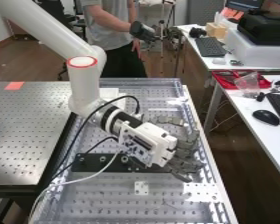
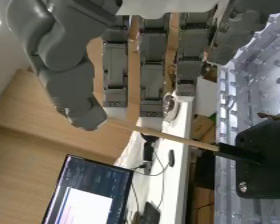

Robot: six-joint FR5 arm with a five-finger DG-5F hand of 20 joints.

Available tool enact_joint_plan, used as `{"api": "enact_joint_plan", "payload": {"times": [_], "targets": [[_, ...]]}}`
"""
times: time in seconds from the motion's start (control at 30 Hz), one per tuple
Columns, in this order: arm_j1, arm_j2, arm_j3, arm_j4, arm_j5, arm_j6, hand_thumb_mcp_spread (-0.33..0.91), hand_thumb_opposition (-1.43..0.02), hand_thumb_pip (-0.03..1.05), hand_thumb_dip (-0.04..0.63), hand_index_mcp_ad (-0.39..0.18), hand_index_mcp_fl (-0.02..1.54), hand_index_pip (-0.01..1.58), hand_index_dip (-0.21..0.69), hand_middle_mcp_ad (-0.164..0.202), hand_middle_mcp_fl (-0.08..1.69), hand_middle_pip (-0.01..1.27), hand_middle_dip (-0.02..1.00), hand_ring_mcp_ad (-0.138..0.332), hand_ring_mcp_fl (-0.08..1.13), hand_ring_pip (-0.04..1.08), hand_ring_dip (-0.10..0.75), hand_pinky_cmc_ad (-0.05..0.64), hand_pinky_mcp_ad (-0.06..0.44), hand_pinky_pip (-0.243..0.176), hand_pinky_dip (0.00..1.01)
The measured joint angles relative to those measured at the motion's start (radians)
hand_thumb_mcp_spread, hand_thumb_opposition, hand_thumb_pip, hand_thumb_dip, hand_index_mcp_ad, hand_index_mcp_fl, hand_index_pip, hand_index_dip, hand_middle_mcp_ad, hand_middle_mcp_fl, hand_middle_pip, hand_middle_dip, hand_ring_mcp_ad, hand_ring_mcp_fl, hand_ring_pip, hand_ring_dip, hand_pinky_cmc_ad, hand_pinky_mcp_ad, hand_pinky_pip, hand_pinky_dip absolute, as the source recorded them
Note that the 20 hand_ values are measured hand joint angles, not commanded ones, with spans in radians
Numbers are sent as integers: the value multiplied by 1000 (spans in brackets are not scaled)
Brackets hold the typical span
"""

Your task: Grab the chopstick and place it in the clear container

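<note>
Nearest you on the perforated table (image 1: 97, 200) lies a small white plate (image 1: 142, 188). Just beyond it, a black bar (image 1: 91, 161) runs crosswise, and your arm brings the hand (image 1: 184, 155) over its right end, palm side out of your sight in the high view. The fingers (image 2: 152, 75) are spread and extended, with gaps between them, pinching nothing.

In the wrist view, you have the wooden chopstick (image 2: 165, 135) with one end at a black fitting (image 2: 262, 165) and the other by the tip of the thumb (image 2: 84, 107); you cannot tell whether the thumb touches it.

Farther along, your black cable (image 1: 91, 117) loops beside the arm. At the right, on a white desk, you have a black mouse (image 1: 266, 117), then a red tray (image 1: 224, 78) beyond it. An orange patch (image 1: 15, 86) lies at the far left, and farther off at the right is a keyboard (image 1: 210, 47).
</note>
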Motion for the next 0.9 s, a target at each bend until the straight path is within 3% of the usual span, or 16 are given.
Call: {"api": "enact_joint_plan", "payload": {"times": [0.23, 0.9], "targets": [[2, 3, 9, 0, -14, -53, 494, -745, 703, 278, -101, 168, 1459, -16, 66, 492, 777, 621, 115, 396, 80, 473, 267, 218, -80, 178], [-8, -2, 18, -9, -10, -51, 494, -742, 703, 278, -110, 152, 1375, -19, 63, 475, 756, 623, 117, 375, 80, 473, 267, 215, -84, 178]]}}
